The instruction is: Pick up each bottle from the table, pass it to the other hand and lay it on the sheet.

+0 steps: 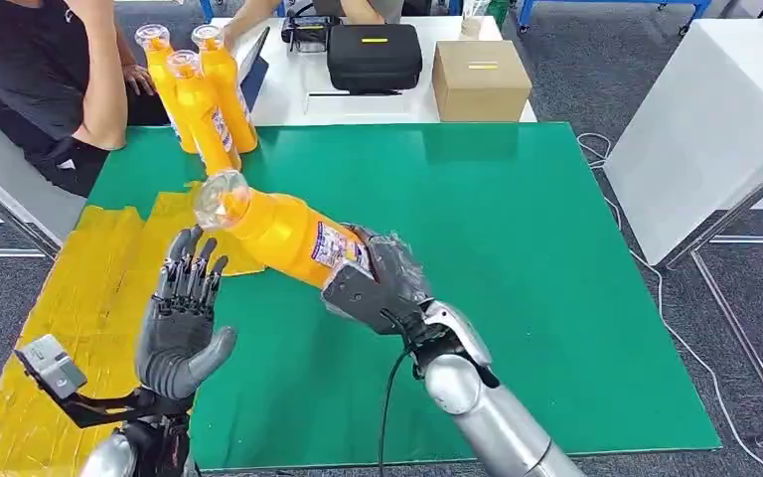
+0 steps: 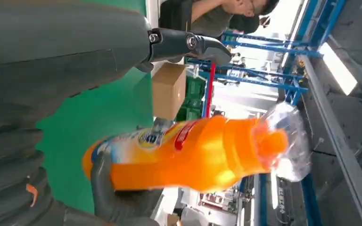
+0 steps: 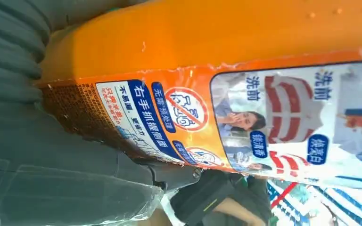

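Observation:
My right hand point(image 1: 378, 283) grips an orange bottle point(image 1: 278, 231) by its labelled lower part, holding it above the green mat with its clear cap pointing toward my left. The same bottle point(image 2: 193, 153) point(image 3: 217, 70) shows close up in both wrist views. My left hand point(image 1: 184, 318) is raised with fingers spread, just below and left of the bottle's cap, apart from it. Three more orange bottles point(image 1: 199, 94) stand upright at the mat's far left corner. The yellow sheet point(image 1: 70, 298) lies on the left side of the table.
A person point(image 1: 50, 70) sits at the far left beside the standing bottles. A black case point(image 1: 375, 55) and a cardboard box point(image 1: 480, 79) rest on a white table behind the green mat point(image 1: 517, 258). A white table point(image 1: 715, 119) stands to the right.

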Available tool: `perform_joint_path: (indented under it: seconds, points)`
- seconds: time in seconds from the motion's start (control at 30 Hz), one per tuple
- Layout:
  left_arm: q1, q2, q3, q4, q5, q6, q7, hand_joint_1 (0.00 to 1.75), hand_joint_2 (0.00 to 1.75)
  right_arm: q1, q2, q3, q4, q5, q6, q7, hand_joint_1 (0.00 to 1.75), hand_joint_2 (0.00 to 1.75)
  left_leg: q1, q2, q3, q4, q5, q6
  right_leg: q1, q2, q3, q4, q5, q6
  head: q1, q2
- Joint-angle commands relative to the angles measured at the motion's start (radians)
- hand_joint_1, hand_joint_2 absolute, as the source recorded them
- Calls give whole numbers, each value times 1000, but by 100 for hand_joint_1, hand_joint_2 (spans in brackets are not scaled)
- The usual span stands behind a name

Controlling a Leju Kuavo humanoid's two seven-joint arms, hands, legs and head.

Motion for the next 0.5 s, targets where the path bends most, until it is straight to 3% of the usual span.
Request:
perform_joint_path:
  seconds: [0.03,0.33,0.4,0.43,0.5]
  points:
    - [-50,-35,-22,64,8,8,17,0,175,-86,70,53,111,43,-18,19,175,175,1,2,3,1,-2,-4,1,1,3,0,-1,-1,0,0]
    - [-9,-53,57,-2,23,21,31,0,175,-134,133,178,170,168,-5,45,175,175,1,6,5,1,-3,-5,1,4,3,1,-2,-2,0,0]
    - [-1,-57,72,-17,27,23,30,0,175,-144,137,200,199,198,-17,52,175,175,3,6,10,4,-9,-11,3,3,8,5,-8,-4,0,0]
    - [2,-49,83,-26,41,16,35,0,175,-140,146,212,219,200,-16,52,175,175,1,5,2,0,-2,-3,1,3,0,0,0,-1,0,0]
    - [3,-48,87,-29,44,14,36,0,175,-140,148,215,227,198,-17,51,175,175,2,3,1,-1,-1,-2,1,3,0,0,0,-1,0,0]
